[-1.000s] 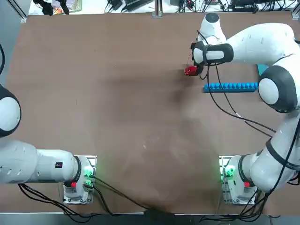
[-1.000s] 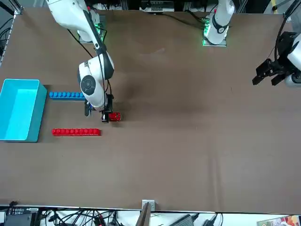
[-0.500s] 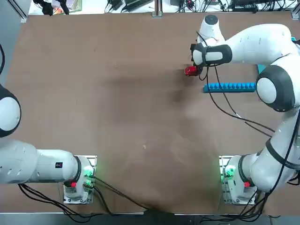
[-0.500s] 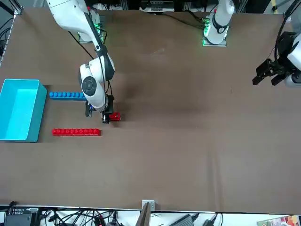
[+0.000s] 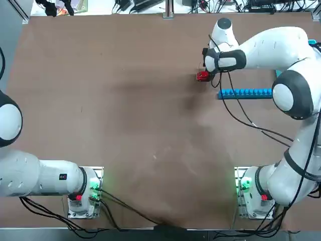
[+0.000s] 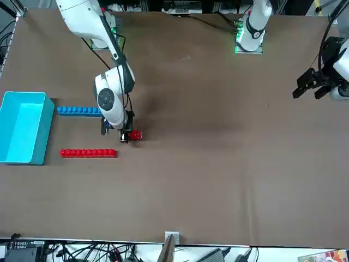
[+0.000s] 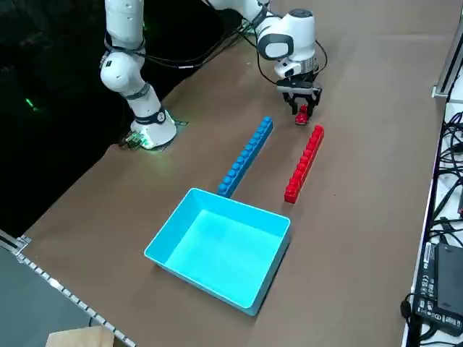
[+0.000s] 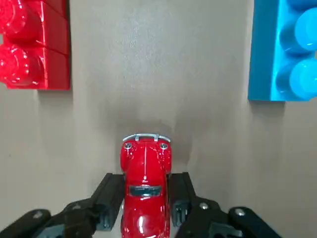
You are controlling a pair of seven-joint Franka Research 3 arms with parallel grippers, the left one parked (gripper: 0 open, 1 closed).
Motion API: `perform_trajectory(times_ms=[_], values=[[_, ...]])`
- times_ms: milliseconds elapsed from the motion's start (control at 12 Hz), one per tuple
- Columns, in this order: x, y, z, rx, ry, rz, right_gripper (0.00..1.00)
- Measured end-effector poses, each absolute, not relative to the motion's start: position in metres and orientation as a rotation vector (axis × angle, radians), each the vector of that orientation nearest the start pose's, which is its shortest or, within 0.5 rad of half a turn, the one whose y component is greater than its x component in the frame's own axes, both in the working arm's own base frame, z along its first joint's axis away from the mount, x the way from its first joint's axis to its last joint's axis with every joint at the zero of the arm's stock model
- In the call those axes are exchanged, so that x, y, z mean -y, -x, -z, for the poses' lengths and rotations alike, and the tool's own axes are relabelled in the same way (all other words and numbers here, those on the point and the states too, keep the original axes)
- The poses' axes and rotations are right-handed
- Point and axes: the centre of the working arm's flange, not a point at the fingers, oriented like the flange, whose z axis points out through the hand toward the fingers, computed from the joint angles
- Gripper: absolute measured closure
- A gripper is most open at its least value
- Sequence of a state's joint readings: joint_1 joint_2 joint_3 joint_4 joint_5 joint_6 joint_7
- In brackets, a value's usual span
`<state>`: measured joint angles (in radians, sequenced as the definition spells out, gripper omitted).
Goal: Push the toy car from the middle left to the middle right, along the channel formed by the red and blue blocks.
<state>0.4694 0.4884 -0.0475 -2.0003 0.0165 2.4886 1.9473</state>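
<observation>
While the right end effector (image 8: pixel 145 210) grips the tiny glossy red toy car (image 8: pixel 145 183) just outside the channel (image 8: pixel 158 64) mouth, between red studded bar (image 8: pixel 33 44) and light-blue bar (image 8: pixel 285 49), next comes a straight pull back, away from the channel.

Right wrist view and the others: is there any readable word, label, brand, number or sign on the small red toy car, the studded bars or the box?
None can be read.
Glossy red toy car, held between the right gripper fingers: no lettering.
Red studded bar, light blue studded bar, light blue open box: plain.
Parked arm's small dark label: too small to read.
</observation>
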Motion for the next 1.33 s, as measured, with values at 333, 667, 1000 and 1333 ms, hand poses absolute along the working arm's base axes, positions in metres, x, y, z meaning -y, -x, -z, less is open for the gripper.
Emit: perform_trajectory(times_ms=[333, 667, 1000, 1333], values=[[-0.255, -0.553, -0.211, -2.168, 2.269, 0.023, 0.44], [-0.262, -0.551, -0.209, -2.150, 2.270, 0.031, 0.44], [-0.267, -0.550, -0.208, -2.145, 2.261, 0.036, 0.48], [-0.274, -0.550, -0.208, -2.144, 2.256, 0.038, 0.51]])
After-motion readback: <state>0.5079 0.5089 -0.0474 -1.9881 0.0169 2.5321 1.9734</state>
